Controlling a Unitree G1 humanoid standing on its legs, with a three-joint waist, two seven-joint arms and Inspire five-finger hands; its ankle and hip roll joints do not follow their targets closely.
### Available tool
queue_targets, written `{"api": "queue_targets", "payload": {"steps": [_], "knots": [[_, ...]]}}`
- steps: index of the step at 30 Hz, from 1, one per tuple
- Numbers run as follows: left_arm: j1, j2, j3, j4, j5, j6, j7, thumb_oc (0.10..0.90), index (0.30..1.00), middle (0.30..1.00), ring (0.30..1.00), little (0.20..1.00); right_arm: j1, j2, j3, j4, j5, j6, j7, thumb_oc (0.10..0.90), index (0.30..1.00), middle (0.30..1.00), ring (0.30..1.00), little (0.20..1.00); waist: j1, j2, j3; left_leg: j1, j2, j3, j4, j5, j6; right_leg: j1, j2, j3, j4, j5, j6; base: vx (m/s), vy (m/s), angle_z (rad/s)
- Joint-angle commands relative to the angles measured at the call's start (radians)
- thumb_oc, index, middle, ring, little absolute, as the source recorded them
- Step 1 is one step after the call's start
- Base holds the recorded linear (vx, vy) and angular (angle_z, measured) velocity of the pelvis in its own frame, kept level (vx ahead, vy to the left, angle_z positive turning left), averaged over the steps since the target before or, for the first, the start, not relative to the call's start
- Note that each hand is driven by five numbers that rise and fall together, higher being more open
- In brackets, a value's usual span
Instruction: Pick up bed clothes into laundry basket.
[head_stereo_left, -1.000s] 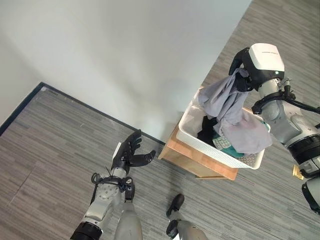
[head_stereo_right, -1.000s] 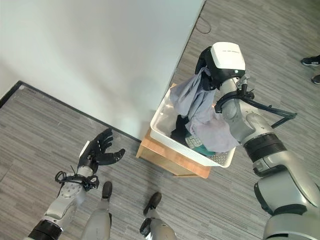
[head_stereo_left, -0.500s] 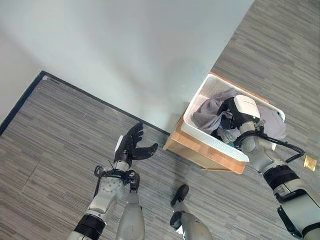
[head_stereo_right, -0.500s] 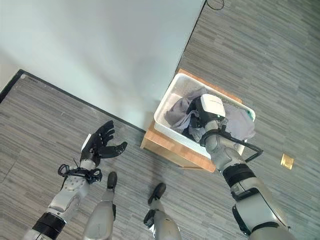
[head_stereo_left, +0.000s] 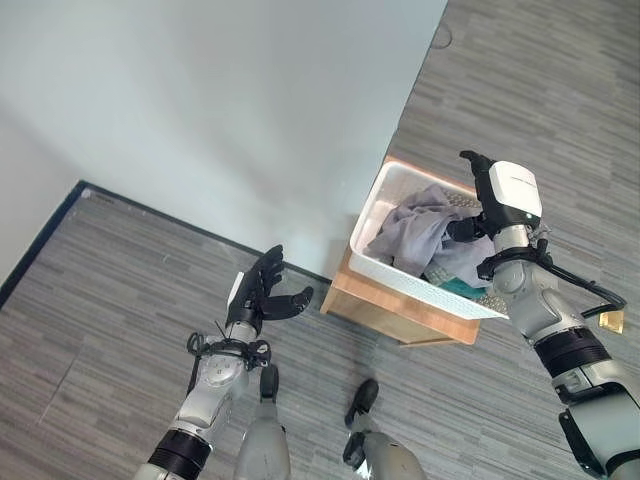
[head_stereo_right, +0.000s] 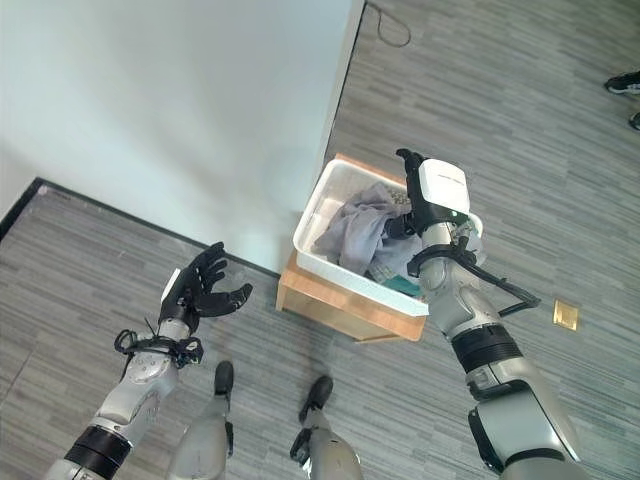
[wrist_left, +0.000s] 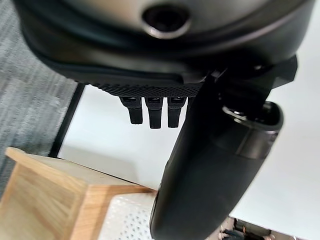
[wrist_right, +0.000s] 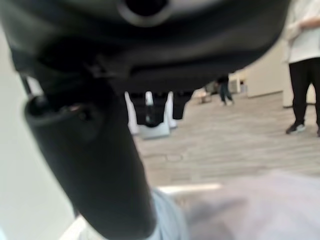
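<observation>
A: Looking at the right hand, it hovers just above the far right rim of the white laundry basket, fingers straight and relaxed, pinching nothing. In its own wrist view the fingers hang loose with pale cloth beneath them.

B: And the bed clothes?

A: The grey garment lies bunched inside the basket, on top of darker and greenish laundry. It heaps up near the rim, and part of it seems to sit close to the right edge.

B: Where is the other hand?

A: The left hand is well apart, to the left over the striped grey floor, fingers spread and empty. Its wrist view shows straight fingers and the corner of the wooden stand that carries the basket.

B: What could go wrong from here?

A: My guess: the pile sits high, so a fold could slide over the rim if the right arm brushes it while pulling away. A fingertip might also snag the cloth and drag it back out.

B: And the basket itself?

A: It rests on a small stand beside the white wall. A sideways knock from the forearm could shift it toward the stand's edge. I cannot tell how firmly it sits.
</observation>
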Motion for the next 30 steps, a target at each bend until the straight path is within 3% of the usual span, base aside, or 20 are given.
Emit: {"api": "queue_targets", "payload": {"steps": [1, 2, 3, 4, 9, 16, 22, 30], "knots": [[-0.029, 0.002, -0.015, -0.102, 0.031, -0.069, -0.010, 0.800, 0.900, 0.900, 0.900, 0.900, 0.010, -0.067, -0.074, -0.125, -0.002, -0.037, -0.072, 0.800, 0.900, 0.900, 0.900, 0.900, -0.012, -0.011, -0.113, 0.029, -0.018, 0.104, 0.004, -0.148, 0.014, 0.126, -0.057, -0.001, 0.006, -0.245, 0.087, 0.04, 0.017, -0.04], [-0.033, -0.011, -0.002, -0.097, 0.034, -0.062, -0.002, 0.800, 0.900, 0.900, 0.900, 0.900, 0.144, 0.017, -0.154, -0.227, 0.033, -0.060, -0.072, 0.800, 0.900, 0.900, 0.900, 0.900, -0.034, -0.001, -0.131, 0.052, -0.023, 0.107, 0.004, -0.160, 0.022, 0.142, -0.058, 0.008, 0.006, -0.248, 0.088, 0.04, 0.017, -0.01], [-0.033, -0.010, -0.003, -0.097, 0.034, -0.062, -0.002, 0.800, 0.900, 0.900, 0.900, 0.900, 0.146, 0.017, -0.156, -0.228, 0.033, -0.060, -0.071, 0.800, 0.900, 0.900, 0.900, 0.900, -0.033, -0.001, -0.132, 0.052, -0.023, 0.108, 0.004, -0.160, 0.022, 0.142, -0.058, 0.008, 0.006, -0.248, 0.088, 0.07, 0.034, -0.04], [-0.030, -0.022, 0.011, -0.102, 0.029, -0.057, 0.003, 0.800, 0.900, 0.900, 0.900, 0.900, 0.285, 0.108, -0.215, -0.312, 0.059, -0.085, -0.073, 0.800, 0.900, 0.900, 0.900, 0.900, -0.051, 0.013, -0.146, 0.076, -0.029, 0.111, 0.004, -0.171, 0.029, 0.157, -0.061, 0.012, 0.006, -0.251, 0.090, 0.05, 0.030, -0.07], [-0.009, -0.014, 0.044, -0.144, 0.071, -0.066, 0.022, 0.800, 0.900, 0.900, 0.900, 0.900, 0.514, 0.253, -0.291, -0.489, 0.164, -0.178, -0.057, 0.800, 0.900, 0.900, 0.900, 0.900, -0.103, 0.044, -0.191, 0.146, -0.036, 0.140, 0.004, -0.199, 0.043, 0.189, -0.064, 0.047, 0.006, -0.256, 0.093, 0.05, 0.037, -0.17], [0.005, -0.001, 0.055, -0.156, 0.087, -0.079, 0.018, 0.800, 0.900, 0.900, 0.900, 0.900, 0.552, 0.228, -0.294, -0.485, 0.158, -0.189, -0.032, 0.800, 0.900, 0.900, 0.900, 0.900, -0.126, 0.057, -0.226, 0.193, -0.041, 0.169, 0.004, -0.211, 0.050, 0.208, -0.062, 0.082, 0.006, -0.250, 0.092, 0.04, 0.018, -0.30], [-0.020, -0.003, 0.026, -0.127, 0.096, -0.075, 0.007, 0.800, 0.900, 0.900, 0.900, 0.900, 0.506, 0.161, -0.356, -0.443, 0.149, -0.169, -0.081, 0.800, 0.900, 0.900, 0.900, 0.900, -0.154, 0.070, -0.239, 0.220, -0.039, 0.181, 0.004, -0.218, 0.044, 0.232, -0.058, 0.086, 0.006, -0.258, 0.089, 0.04, -0.012, 0.00], [-0.047, -0.008, 0.018, -0.136, 0.106, -0.084, 0.020, 0.800, 0.900, 0.900, 0.900, 0.900, 0.559, 0.207, -0.391, -0.528, 0.151, -0.192, -0.101, 0.800, 0.900, 0.900, 0.900, 0.900, -0.174, 0.077, -0.246, 0.213, -0.039, 0.197, 0.004, -0.214, 0.047, 0.214, -0.058, 0.097, 0.006, -0.242, 0.091, 0.01, -0.001, -0.05]]}}
